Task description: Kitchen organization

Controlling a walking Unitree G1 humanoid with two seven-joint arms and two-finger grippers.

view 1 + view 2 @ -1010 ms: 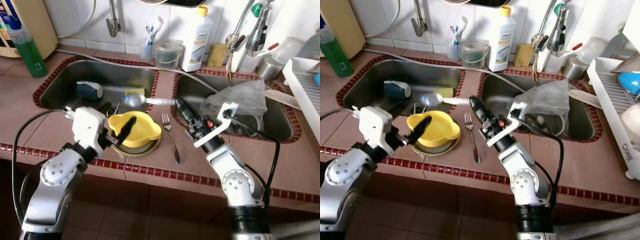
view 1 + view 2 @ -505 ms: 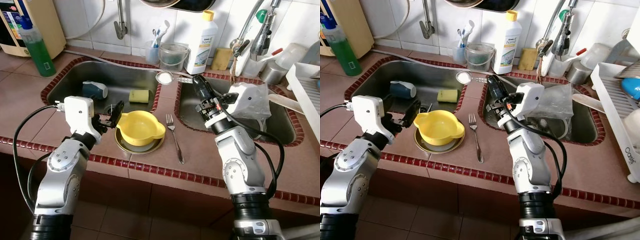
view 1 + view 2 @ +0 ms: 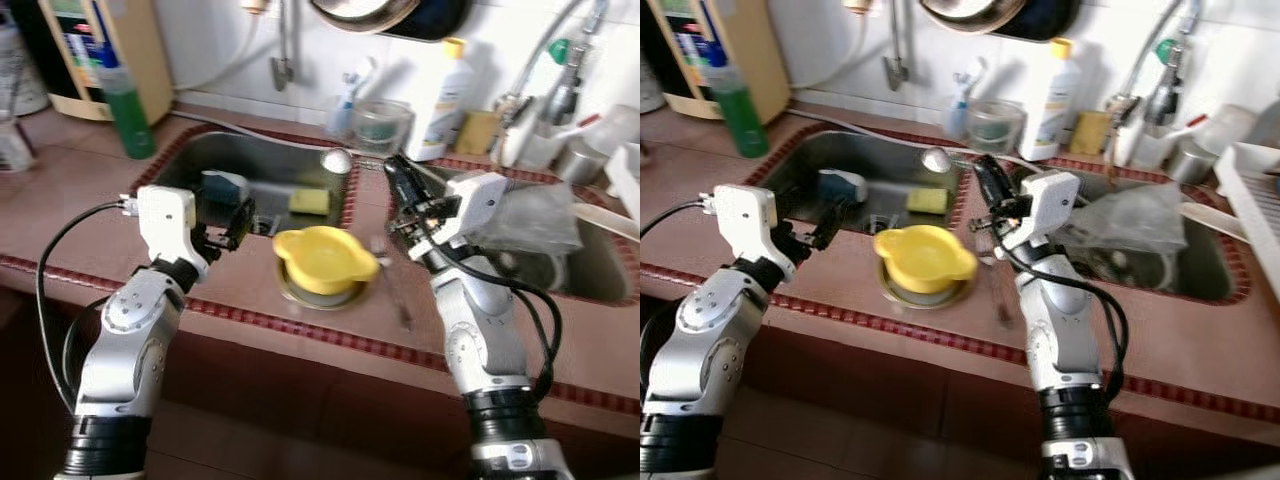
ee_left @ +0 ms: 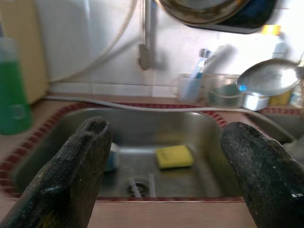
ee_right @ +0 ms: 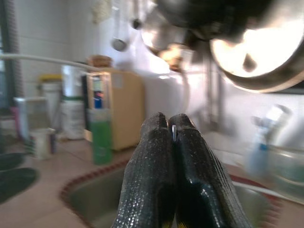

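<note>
The right end effector [image 3: 983, 180] is clenched on the handle of a metal spoon [image 3: 936, 158] raised over the sink divider, a light, stiff, slippery thing best pinched mid-handle, while the left end effector [image 3: 243, 215] hangs released beside the yellow bowl [image 3: 322, 259] on the counter [image 3: 60, 210].

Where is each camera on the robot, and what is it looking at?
Left eye view: on the head, looking down at the counter, yellow bowl and both silver arms.
Right eye view: beside it, showing the same scene.
Left wrist view: on the left arm, looking past open black fingers into the sink.
Right wrist view: on the right arm, fingers pressed on the spoon's thin handle.
Shared: the spoon and yellow sponge show in head views too.
</note>
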